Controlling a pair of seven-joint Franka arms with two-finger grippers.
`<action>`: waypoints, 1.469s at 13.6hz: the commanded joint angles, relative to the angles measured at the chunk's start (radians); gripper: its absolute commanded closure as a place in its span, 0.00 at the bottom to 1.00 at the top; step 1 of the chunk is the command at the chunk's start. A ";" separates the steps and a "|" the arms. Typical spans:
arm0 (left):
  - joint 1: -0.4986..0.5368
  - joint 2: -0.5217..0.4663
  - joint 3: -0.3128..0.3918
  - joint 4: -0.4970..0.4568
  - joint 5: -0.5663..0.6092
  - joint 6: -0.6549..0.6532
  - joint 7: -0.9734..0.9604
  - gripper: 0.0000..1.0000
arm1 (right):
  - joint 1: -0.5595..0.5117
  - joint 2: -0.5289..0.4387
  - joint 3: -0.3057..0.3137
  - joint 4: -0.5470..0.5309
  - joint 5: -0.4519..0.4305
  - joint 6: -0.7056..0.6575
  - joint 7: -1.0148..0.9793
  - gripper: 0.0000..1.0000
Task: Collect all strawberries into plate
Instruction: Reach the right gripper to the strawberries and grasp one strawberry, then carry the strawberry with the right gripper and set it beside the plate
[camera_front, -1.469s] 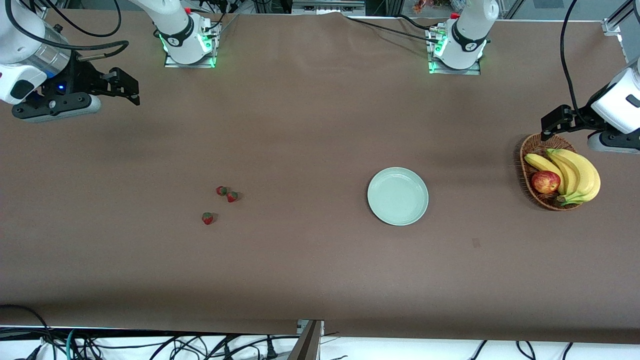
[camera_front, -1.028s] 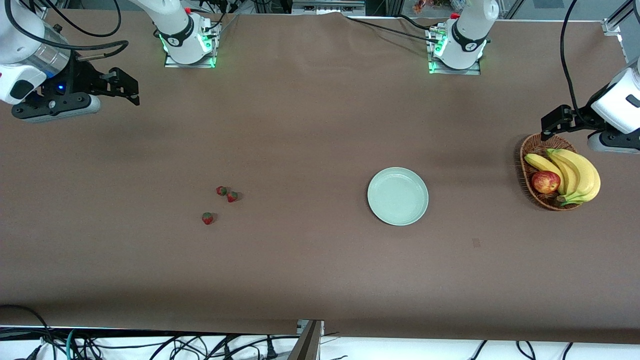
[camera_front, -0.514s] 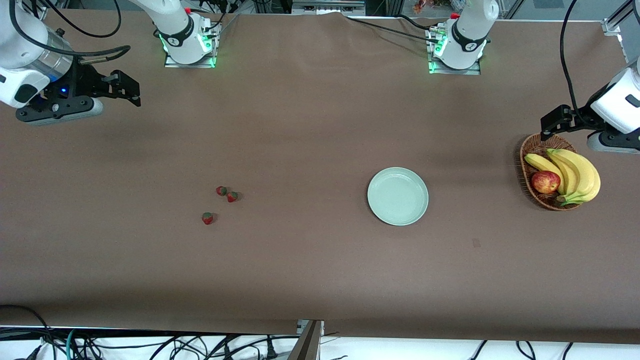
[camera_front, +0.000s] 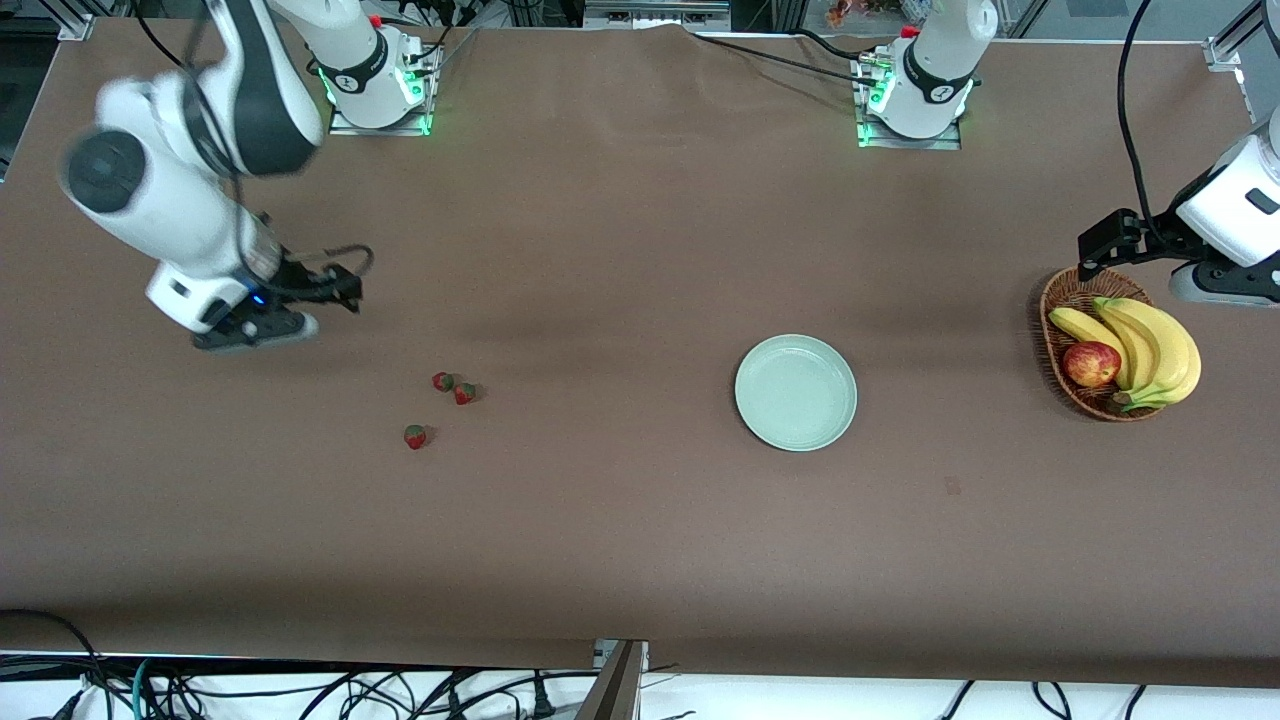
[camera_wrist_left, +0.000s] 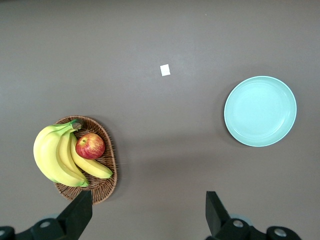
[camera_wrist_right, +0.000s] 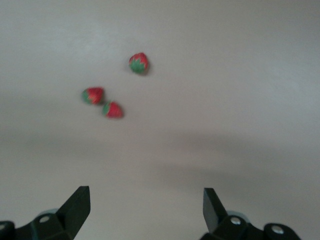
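Right tool (camera_wrist_right: 142, 210) wide open, empty, above bare table (camera_wrist_right: 240, 100).

The brown worktop (camera_front: 620, 250) is carrying three strawberries (camera_front: 443, 381) toward the right arm's end, a plate (camera_front: 796, 392) mid-worktop, and a basket (camera_front: 1075, 345) at the left arm's end.

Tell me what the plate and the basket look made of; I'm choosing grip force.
The plate: smooth pale mint surface with a soft sheen and a moulded rim, probably plastic or glazed ceramic; can't tell which. The basket: brown woven strands, visibly ribbed, apparently wicker or rattan, matte.
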 joint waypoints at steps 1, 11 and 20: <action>0.007 -0.002 -0.006 0.008 -0.012 -0.014 0.014 0.00 | 0.007 0.153 0.013 0.024 0.015 0.175 -0.015 0.00; 0.007 -0.002 -0.006 0.008 -0.012 -0.014 0.014 0.00 | 0.004 0.521 0.032 0.371 0.047 0.251 -0.008 0.09; 0.007 -0.002 -0.006 0.006 -0.012 -0.020 0.014 0.00 | 0.010 0.576 0.036 0.391 0.043 0.256 0.055 0.46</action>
